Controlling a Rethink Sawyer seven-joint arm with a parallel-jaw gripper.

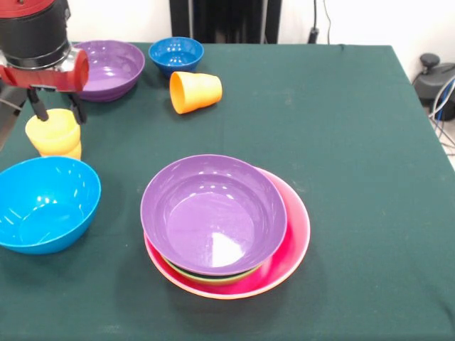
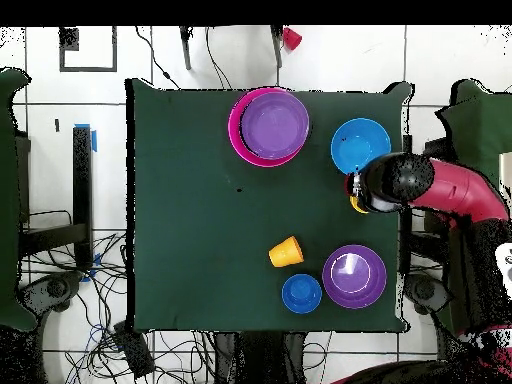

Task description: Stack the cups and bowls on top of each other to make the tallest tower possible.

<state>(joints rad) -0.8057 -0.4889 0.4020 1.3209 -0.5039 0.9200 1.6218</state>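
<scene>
Hovering Pincer Over Yellow Cup; Stack Partly Concealed

Hovering at the counter (image 1: 341, 128) edge, the pincer (image 1: 55, 112) stands over the yellow cup (image 1: 54, 133), its two dark fingers (image 1: 37, 105) spread apart, one at either side of the cup's rim. Contact with the rim cannot be confirmed. The arm (image 2: 455, 192) is cut off at the frame edge in the front view, and in the overhead view its head covers nearly all of the yellow cup.

The orange cup (image 1: 195, 91) lies on its side, mouth open sideways, just beside the dark blue bowl (image 1: 176, 54). A purple bowl (image 1: 110, 67) sits upright near that one, partly screened by the pincer's red body.

The light blue bowl (image 1: 44, 204) rests alone, close to the yellow cup, its outer edge cropped in the front view.

The stack (image 1: 226, 224) stands well apart from these. A second purple bowl (image 1: 213, 213) sits topmost and off-centre, with the pink bowl (image 1: 295, 234) outermost. Between them only a thin green rim (image 1: 213, 278) and a dark sliver show; what else is nested inside cannot be made out.
</scene>
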